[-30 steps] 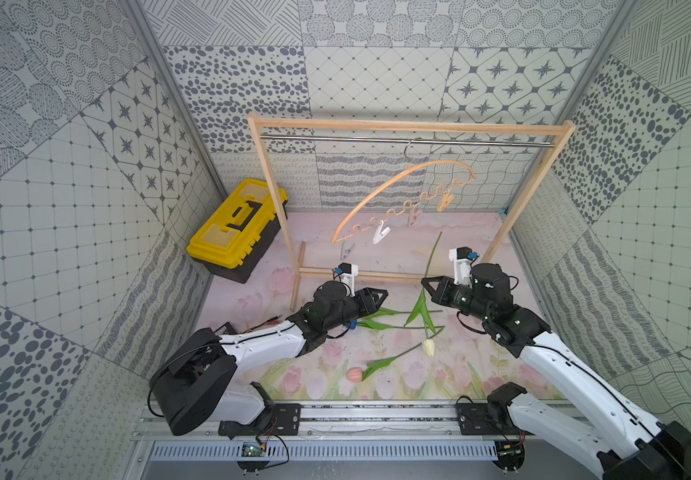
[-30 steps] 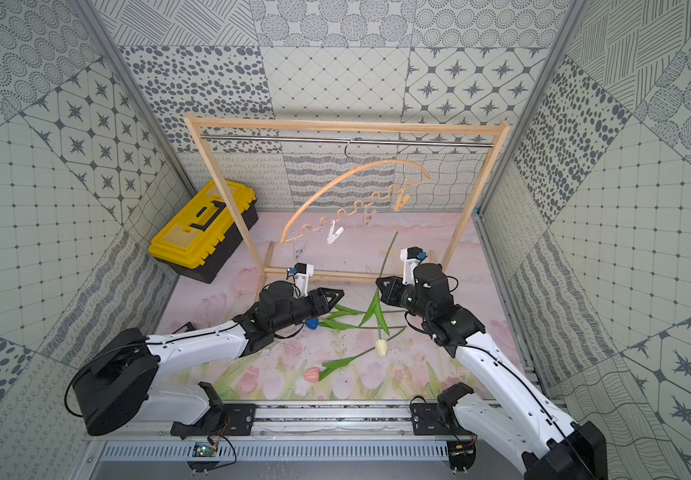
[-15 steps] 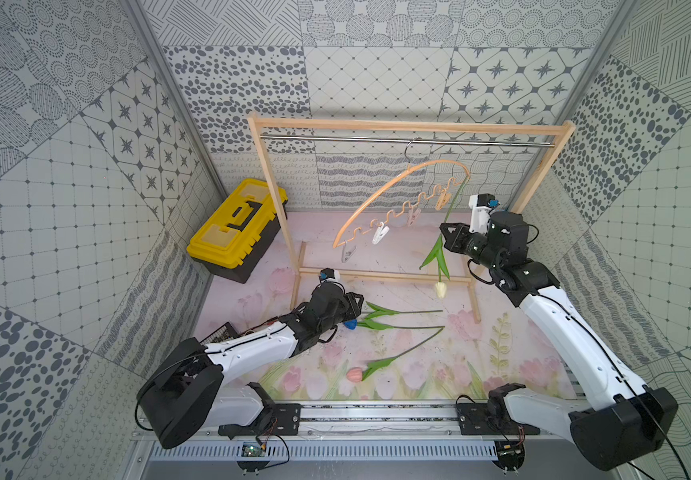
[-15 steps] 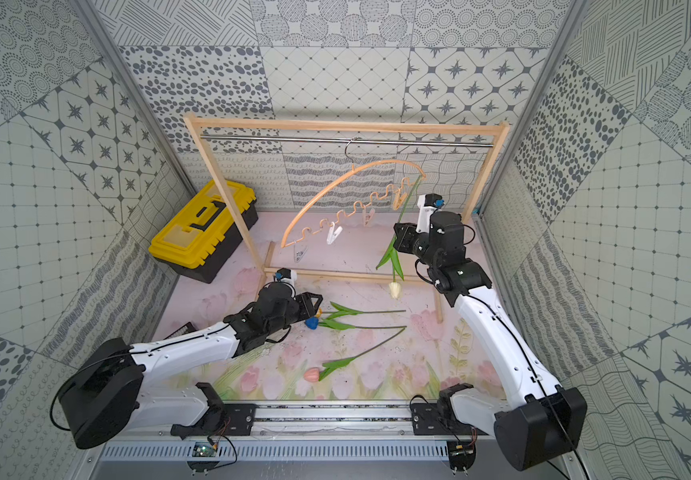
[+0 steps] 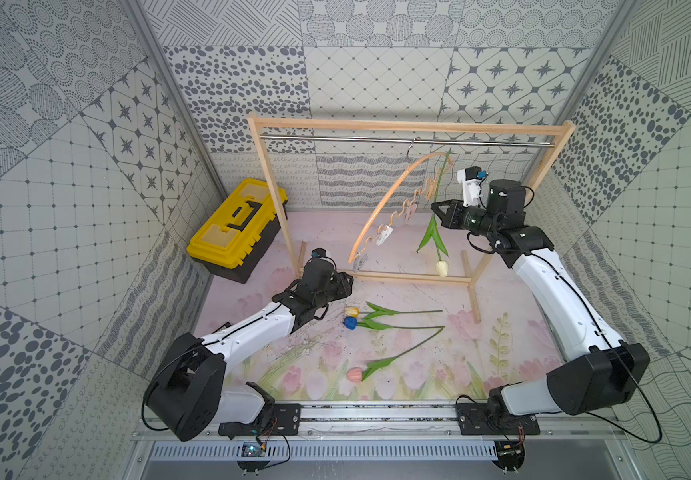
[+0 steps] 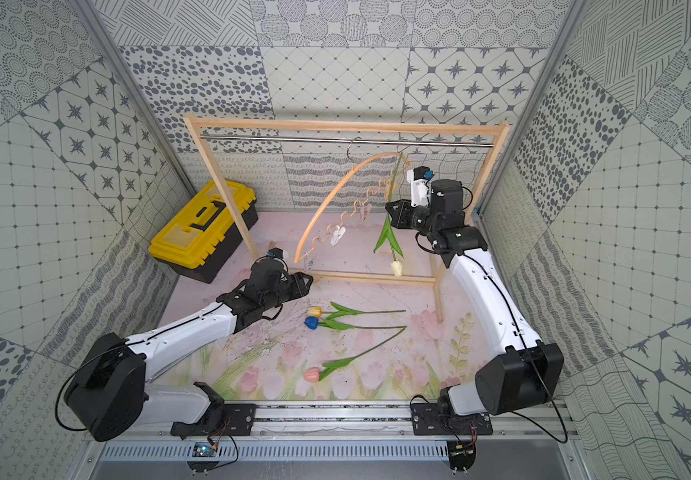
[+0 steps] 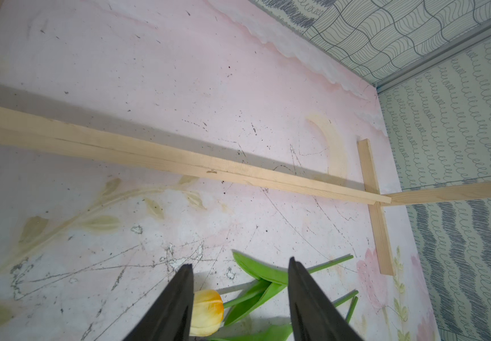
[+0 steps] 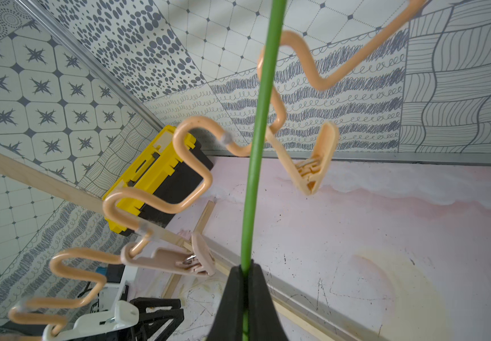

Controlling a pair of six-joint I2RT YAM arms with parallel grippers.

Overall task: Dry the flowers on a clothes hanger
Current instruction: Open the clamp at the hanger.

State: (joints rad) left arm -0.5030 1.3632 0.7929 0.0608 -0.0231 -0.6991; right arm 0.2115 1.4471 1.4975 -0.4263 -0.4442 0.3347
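**Bringing the stem to a clothespin**

The right gripper (image 5: 435,208) is pinching the cream-white tulip (image 5: 442,268) by its stem, head hanging down, right beside the clothes hanger (image 5: 377,210). The stem is crossing the wavy bar near a shut clothespin (image 8: 312,159). That pin is probably needing squeezing open first. The left gripper (image 7: 240,262) is hovering open over the yellow tulip (image 7: 207,310) on the mat (image 5: 501,353).

Locate the clothes hanger (image 8: 197,121): a tan arc with a wavy lower bar, hung steeply tilted from the rod (image 5: 335,138). The cream-white tulip (image 5: 431,232) hangs head-down near its raised end, stem pinched in the right tool (image 8: 245,267). The yellow-orange tulip (image 5: 351,311), blue tulip (image 5: 349,323) and pink tulip (image 5: 354,374) lie flat on the tabletop (image 5: 398,249).
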